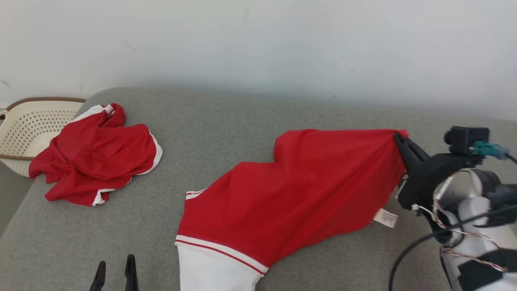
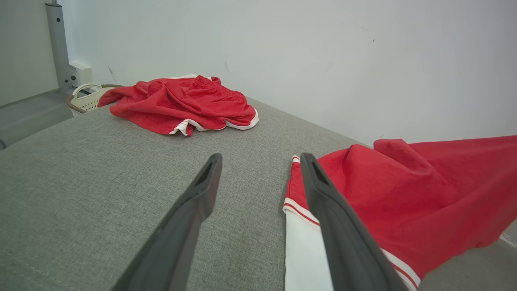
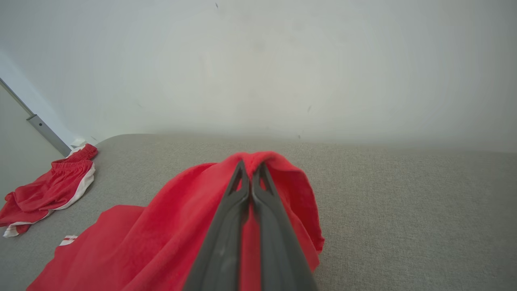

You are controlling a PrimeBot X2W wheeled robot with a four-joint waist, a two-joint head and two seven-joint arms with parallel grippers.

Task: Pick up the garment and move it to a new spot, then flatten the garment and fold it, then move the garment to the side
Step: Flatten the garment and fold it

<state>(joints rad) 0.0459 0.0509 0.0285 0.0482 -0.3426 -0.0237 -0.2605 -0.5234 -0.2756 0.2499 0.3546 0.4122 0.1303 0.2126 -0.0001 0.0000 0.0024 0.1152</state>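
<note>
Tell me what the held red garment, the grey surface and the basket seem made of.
Red garment: soft matte knit, probably jersey; it drapes in folds from the right gripper. Grey surface: woven upholstery cloth, coarse weave visible. Basket: likely moulded cream plastic, regular punched holes, brown rim.

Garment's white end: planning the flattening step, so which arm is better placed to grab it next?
Probably left. The left gripper is open and empty, right beside the white end of the garment; the right gripper is shut on the opposite corner.
</note>
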